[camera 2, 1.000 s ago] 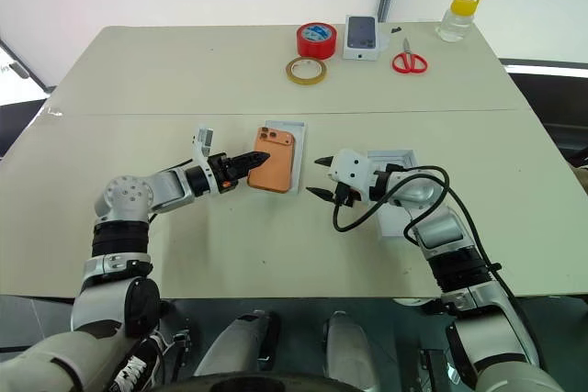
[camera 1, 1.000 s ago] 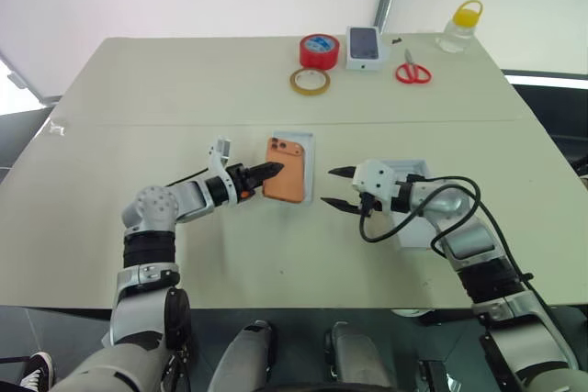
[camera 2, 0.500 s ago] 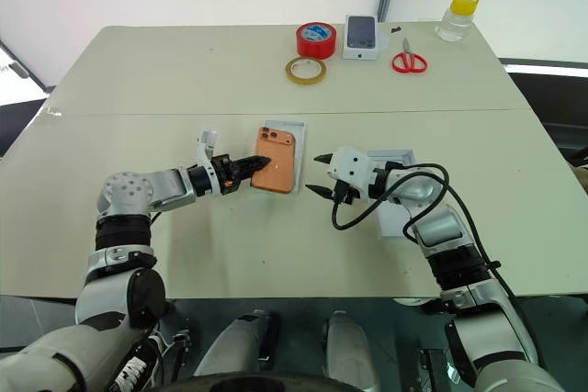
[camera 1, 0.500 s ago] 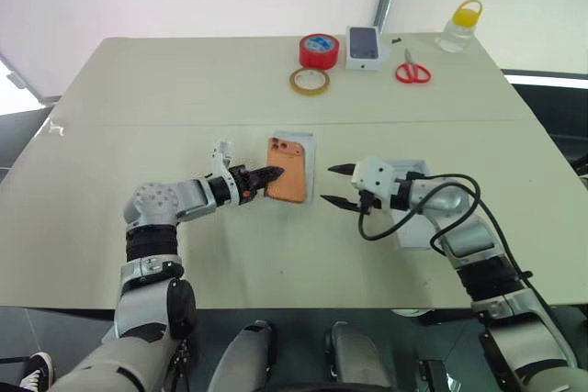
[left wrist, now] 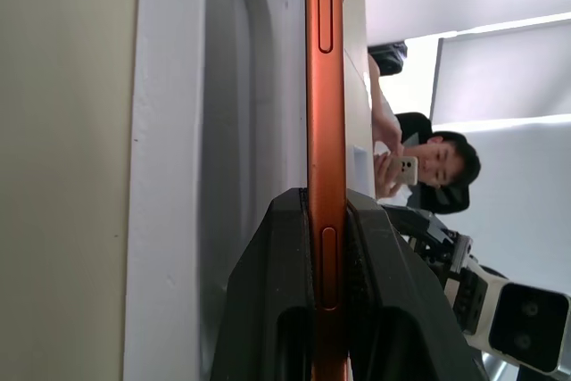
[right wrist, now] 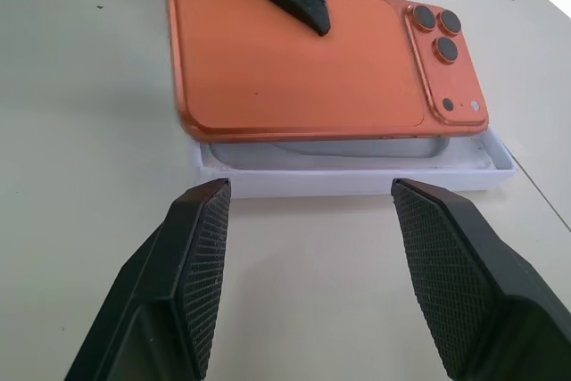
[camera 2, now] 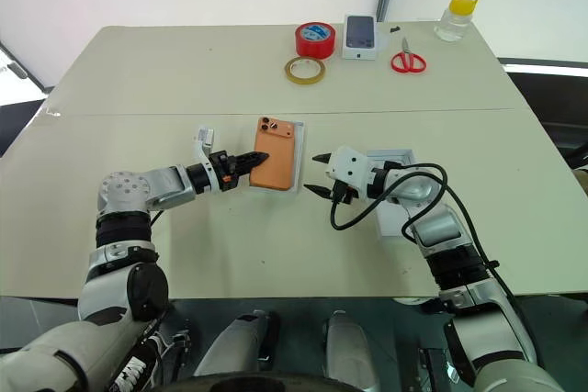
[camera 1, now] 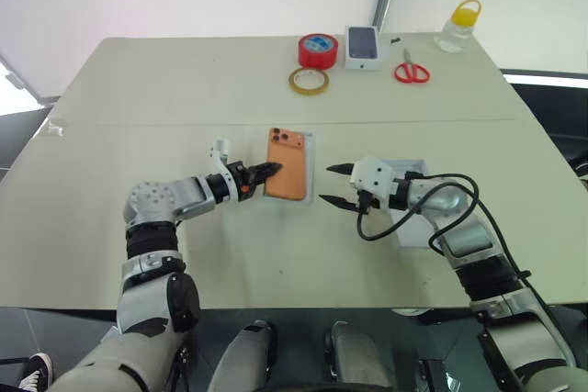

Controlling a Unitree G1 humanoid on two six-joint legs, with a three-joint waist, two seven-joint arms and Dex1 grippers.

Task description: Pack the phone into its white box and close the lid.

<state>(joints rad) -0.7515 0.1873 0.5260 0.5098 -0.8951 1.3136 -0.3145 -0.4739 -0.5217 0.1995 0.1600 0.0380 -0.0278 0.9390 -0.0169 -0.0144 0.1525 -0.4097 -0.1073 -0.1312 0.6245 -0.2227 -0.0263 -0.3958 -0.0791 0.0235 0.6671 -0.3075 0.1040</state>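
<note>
left fingers (left wrist: pixel 268 301) pinching phone (camera 1: pixel 287 163), over white box (right wrist: pixel 357 176)

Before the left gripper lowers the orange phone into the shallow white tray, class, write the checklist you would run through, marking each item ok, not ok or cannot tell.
1. Left gripper shut on the edge of the orange smartphone: ok.
2. Phone over the shallow white cardboard tray, camera cluster upward: ok.
3. Phone seated flat inside the tray: not ok; it rides above the tray wall and overhangs its left side.
4. Right gripper open and clear of the phone, on the tray's right side: ok.
5. Plain white lid within reach under the right arm: ok.
6. Tray's inside free of loose items: cannot tell; the phone covers most of it.
</note>
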